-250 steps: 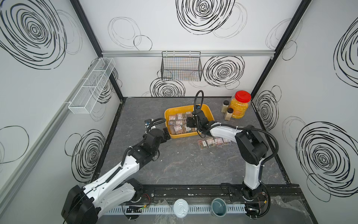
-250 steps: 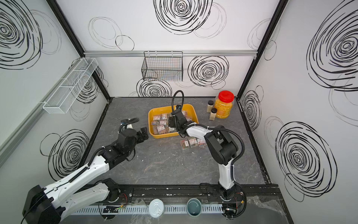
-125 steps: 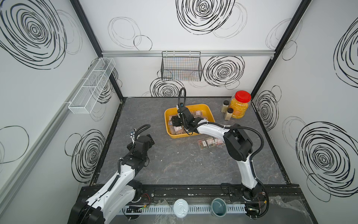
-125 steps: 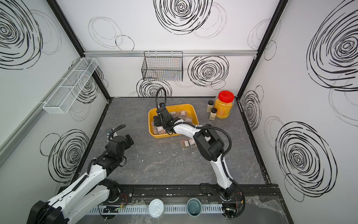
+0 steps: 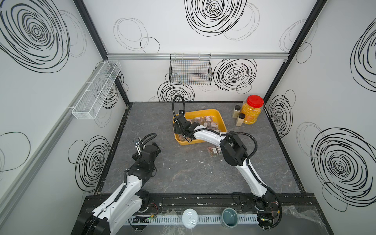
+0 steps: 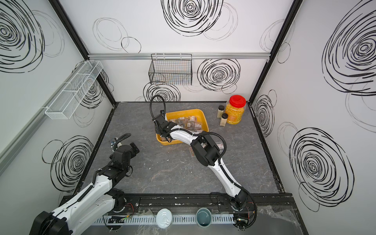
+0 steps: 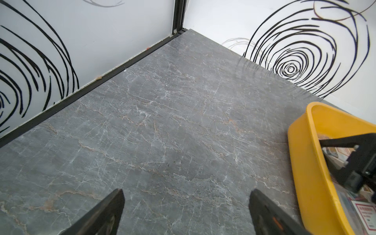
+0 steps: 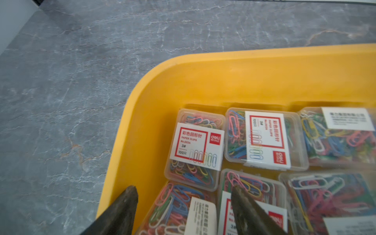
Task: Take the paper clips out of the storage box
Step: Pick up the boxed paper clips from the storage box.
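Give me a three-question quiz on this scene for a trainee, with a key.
1. True or false: the left gripper is shut on something.
2. The right gripper hovers over: A) the yellow tray; B) the red-lidded jar; C) the wire basket.
3. Where do the cases that are outside the tray lie?
Key: 1 false: its jaws stand open and empty. 2 A. 3 On the table, just outside the tray's near edge.
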Controlling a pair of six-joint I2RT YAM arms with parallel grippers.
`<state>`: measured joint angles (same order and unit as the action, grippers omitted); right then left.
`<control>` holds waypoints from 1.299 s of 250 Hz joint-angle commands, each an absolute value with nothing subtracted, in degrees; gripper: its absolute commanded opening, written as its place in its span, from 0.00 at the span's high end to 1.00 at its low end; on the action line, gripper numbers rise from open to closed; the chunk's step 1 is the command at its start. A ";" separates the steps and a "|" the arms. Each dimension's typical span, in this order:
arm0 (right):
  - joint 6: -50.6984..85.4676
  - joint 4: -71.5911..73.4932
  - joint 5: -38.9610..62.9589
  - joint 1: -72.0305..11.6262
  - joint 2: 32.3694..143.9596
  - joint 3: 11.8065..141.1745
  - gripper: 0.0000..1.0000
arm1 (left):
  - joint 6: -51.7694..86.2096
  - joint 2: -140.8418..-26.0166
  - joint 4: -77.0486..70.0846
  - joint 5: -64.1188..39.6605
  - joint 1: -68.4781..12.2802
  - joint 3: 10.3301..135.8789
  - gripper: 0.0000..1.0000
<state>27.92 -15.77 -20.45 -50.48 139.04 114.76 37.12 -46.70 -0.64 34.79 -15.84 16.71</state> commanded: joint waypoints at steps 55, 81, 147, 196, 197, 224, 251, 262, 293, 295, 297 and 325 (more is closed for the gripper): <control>31.63 -19.87 -21.52 -51.77 141.14 116.98 0.34 | 38.32 -46.09 -3.44 36.70 -15.38 16.10 0.01; 32.42 -19.95 -21.30 -52.19 141.32 116.87 0.33 | 38.47 -45.98 -3.30 36.60 -15.43 16.08 0.01; 33.65 -20.08 -22.25 -53.26 141.86 116.54 0.28 | 38.66 -45.51 -3.44 36.67 -15.42 15.69 0.01; 34.08 -19.26 -22.33 -53.35 140.92 115.94 0.38 | 38.76 -45.62 -3.34 36.96 -15.33 15.74 0.01; 34.05 -19.21 -22.33 -53.35 140.86 115.93 0.39 | 38.76 -45.62 -3.30 36.94 -15.35 15.73 0.01; 33.79 -17.45 -21.85 -53.27 139.33 114.75 0.40 | 38.85 -45.53 -3.36 37.09 -15.40 15.71 0.01; 32.89 -16.70 -21.95 -53.10 137.58 114.35 0.42 | 38.94 -45.53 -3.27 37.39 -15.46 15.73 0.01; 32.30 -16.77 -22.00 -53.26 136.73 114.30 0.43 | 38.93 -45.53 -3.25 37.39 -15.43 15.67 0.01; 30.99 -15.69 -22.14 -53.35 132.78 111.94 0.47 | 39.02 -45.53 -3.11 37.71 -15.43 15.76 0.01; 30.89 -15.61 -22.15 -53.31 132.45 111.66 0.47 | 39.02 -45.55 -3.08 37.77 -15.46 15.76 0.01; 30.81 -15.39 -22.10 -53.38 132.10 111.34 0.47 | 39.07 -45.62 -2.99 37.77 -15.42 15.81 0.01; 30.48 -12.49 -22.15 -53.35 126.83 105.12 0.48 | 39.11 -45.49 -3.10 38.06 -15.46 15.75 0.01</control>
